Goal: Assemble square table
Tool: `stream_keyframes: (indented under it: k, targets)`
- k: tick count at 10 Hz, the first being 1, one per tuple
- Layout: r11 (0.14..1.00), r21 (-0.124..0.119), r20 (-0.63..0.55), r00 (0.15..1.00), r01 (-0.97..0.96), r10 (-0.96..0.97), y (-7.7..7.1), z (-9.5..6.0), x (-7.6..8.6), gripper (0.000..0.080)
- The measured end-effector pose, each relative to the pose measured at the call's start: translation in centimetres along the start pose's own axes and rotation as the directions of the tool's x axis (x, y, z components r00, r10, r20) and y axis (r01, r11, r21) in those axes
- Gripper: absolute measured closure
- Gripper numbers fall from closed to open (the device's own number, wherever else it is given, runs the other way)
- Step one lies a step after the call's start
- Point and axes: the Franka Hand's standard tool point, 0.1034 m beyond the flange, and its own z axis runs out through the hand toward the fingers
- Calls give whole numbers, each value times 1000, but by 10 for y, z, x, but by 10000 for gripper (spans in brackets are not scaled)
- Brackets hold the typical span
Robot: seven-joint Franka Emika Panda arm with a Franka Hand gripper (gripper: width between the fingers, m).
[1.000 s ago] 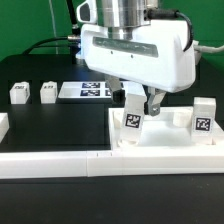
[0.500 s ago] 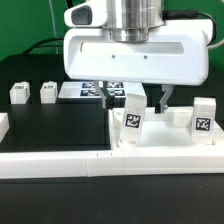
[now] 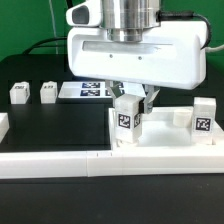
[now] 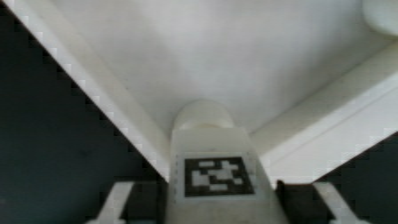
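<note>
The white square tabletop lies at the exterior view's right, and its pale surface and rim fill the wrist view. A white block leg with a black-and-white tag stands upright at the top's near-left corner; it also shows in the wrist view. My gripper comes straight down over it, shut on this leg, a finger on each side. A second tagged leg stands at the top's right corner. Two more legs lie on the black table at the left.
The marker board lies flat behind the gripper. A long white L-shaped rail runs along the front, with a short end at the far left. A small round white socket sits between the two standing legs.
The hand turned from a slanted pose to square-on with fingers spread wide, then the fingers closed on the corner leg. The leg now sits slightly further left.
</note>
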Motion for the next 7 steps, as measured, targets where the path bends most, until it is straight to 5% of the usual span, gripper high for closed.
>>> stream_keyframes:
  k: [4, 7]
  targets:
    - [934, 1, 16, 934, -357, 357, 1, 0, 4, 508]
    - [654, 24, 96, 653, -756, 751, -1, 1, 7, 508]
